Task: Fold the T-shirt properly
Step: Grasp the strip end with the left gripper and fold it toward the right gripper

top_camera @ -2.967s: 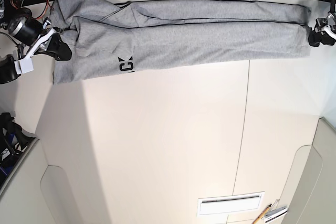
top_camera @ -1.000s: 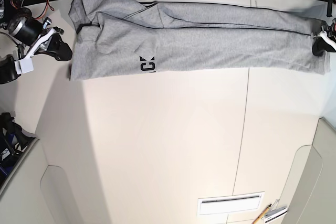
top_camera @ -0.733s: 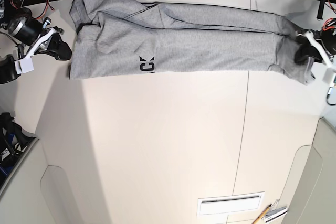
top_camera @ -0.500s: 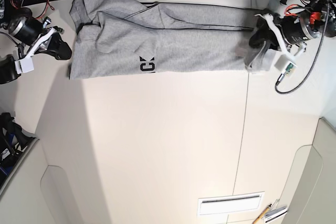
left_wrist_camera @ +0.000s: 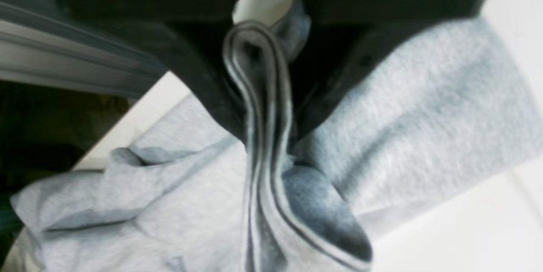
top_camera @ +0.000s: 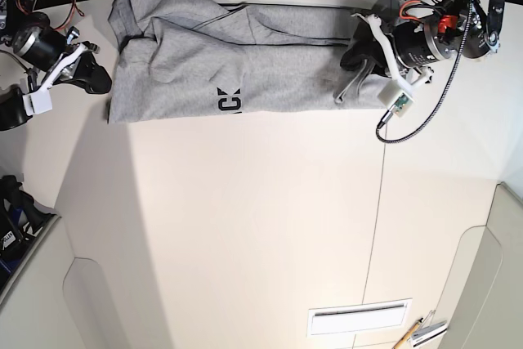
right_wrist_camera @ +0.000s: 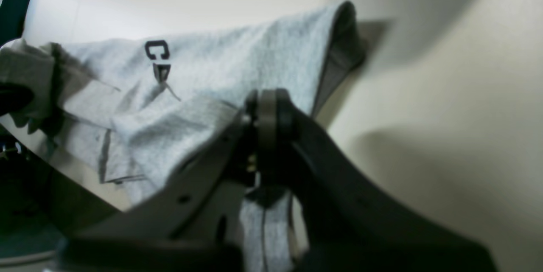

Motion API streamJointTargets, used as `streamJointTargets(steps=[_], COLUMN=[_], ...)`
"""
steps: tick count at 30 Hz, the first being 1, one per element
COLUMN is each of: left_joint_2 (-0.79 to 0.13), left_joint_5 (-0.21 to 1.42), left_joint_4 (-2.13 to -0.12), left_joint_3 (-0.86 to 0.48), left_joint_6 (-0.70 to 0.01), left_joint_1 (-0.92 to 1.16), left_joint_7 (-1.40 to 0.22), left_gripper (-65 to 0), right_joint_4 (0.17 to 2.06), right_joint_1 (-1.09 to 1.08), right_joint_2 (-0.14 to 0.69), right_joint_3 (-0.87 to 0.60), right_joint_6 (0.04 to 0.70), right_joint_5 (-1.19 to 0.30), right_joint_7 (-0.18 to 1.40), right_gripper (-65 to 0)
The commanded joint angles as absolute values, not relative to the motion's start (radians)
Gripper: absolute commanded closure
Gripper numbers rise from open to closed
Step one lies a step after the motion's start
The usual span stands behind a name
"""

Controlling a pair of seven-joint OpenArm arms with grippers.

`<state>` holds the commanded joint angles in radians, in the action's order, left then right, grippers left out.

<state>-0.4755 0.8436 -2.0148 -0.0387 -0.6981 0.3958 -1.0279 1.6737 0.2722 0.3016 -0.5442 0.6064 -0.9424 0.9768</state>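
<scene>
The grey T-shirt (top_camera: 245, 63) lies as a long strip along the far edge of the table, black lettering (top_camera: 230, 102) showing near its front edge. My left gripper (top_camera: 357, 59) is shut on the strip's right end, lifted and carried back over the cloth. In the left wrist view the black fingers (left_wrist_camera: 212, 89) pinch several folded layers of the T-shirt (left_wrist_camera: 265, 106). My right gripper (top_camera: 91, 78) hovers just left of the T-shirt's left end, apart from it. In the right wrist view its tips (right_wrist_camera: 267, 108) meet with nothing between them, the T-shirt (right_wrist_camera: 237, 64) lying beyond.
The white table (top_camera: 261, 218) has a seam running front to back on its right half. A white slotted plate (top_camera: 358, 317) and a pencil with small tools (top_camera: 421, 333) lie near the front right. Cables (top_camera: 413, 120) trail from the left arm.
My left gripper has carried the T-shirt's right end leftward from the table's right edge, folding it back over the strip. The right arm has stayed put, off the cloth.
</scene>
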Motion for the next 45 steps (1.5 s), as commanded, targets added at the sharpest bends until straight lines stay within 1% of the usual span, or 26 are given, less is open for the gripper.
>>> streamJointTargets(steps=[4,5,8,9,11,14,18,19,23,25,29,32,36,40,44,45], left_joint_2=[-0.451,-0.445,-0.439,-0.434,-0.427,-0.409,-0.370,-0.359,-0.329,-0.327,-0.327,-0.327,-0.327,-0.327,-0.328,-0.327], left_joint_5=[0.840,0.841,0.840,0.841,0.850,0.918,0.961,0.970,0.979,0.979,0.976,0.976,0.976,0.965,0.968,0.969], left_joint_4=[-2.015,-2.015,-2.015,-2.015,-2.015,-2.015,-2.015,-2.015,-2.015,-2.015,-2.015,-2.015,-2.015,-2.015,-2.015,-2.015], left_joint_3=[-0.004,0.001,0.018,0.019,0.019,0.019,0.021,0.020,0.020,0.020,0.020,0.020,0.020,0.020,0.020,0.019], left_joint_6=[-0.698,-0.698,-0.698,-0.698,-0.698,-0.698,-0.698,-0.698,-0.698,-0.698,-0.698,-0.698,-0.698,-0.698,-0.698,-0.698], left_joint_1=[0.380,0.380,0.380,0.380,0.380,0.381,0.381,0.380,0.380,0.380,0.380,0.380,0.380,0.380,0.380,0.379], left_joint_7=[-1.028,-1.028,-1.028,-1.027,-1.008,-1.002,-1.003,-1.003,-1.003,-1.003,-1.014,-1.014,-1.014,-1.015,-1.048,-1.047], left_gripper=[0.0,-5.1,-30.2,-34.3,-34.9,-34.9,-34.9,-34.9,-34.9,-34.9,-34.9,-34.9,-34.9,-34.9,-34.8,-34.8], right_joint_4=[1.674,1.674,1.674,1.674,1.674,1.674,1.674,1.673,1.652,1.616,1.516,1.476,1.475,1.475,1.475,1.475], right_joint_1=[0.272,0.272,0.272,0.272,0.272,0.272,0.272,0.272,0.275,0.275,0.275,0.275,0.275,0.275,0.274,0.274], right_joint_2=[0.302,0.302,0.302,0.302,0.302,0.302,0.302,0.302,0.302,0.302,0.302,0.302,0.302,0.301,0.286,0.282], right_joint_3=[-0.544,-0.544,-0.544,-0.544,-0.544,-0.544,-0.544,-0.544,-0.544,-0.537,-0.501,-0.443,-0.337,-0.250,-0.224,-0.224], right_joint_6=[0.606,0.606,0.606,0.606,0.606,0.606,0.598,0.598,0.598,0.599,0.609,0.610,0.610,0.610,0.609,0.609], right_joint_5=[-0.942,-0.942,-0.942,-0.939,-0.932,-0.899,-0.860,-0.852,-0.860,-0.894,-0.905,-0.908,-0.932,-0.918,-0.871,-0.860], right_joint_7=[0.976,0.976,0.976,0.976,0.972,0.941,0.923,0.923,0.945,0.968,0.966,0.966,0.966,0.966,0.965,0.965], right_gripper=[0.0,0.0,0.0,-2.4,-12.4,-27.2,-43.2,-45.4,-45.4,-45.4,-45.4,-45.4,-45.3,-45.3,-44.9,-43.8])
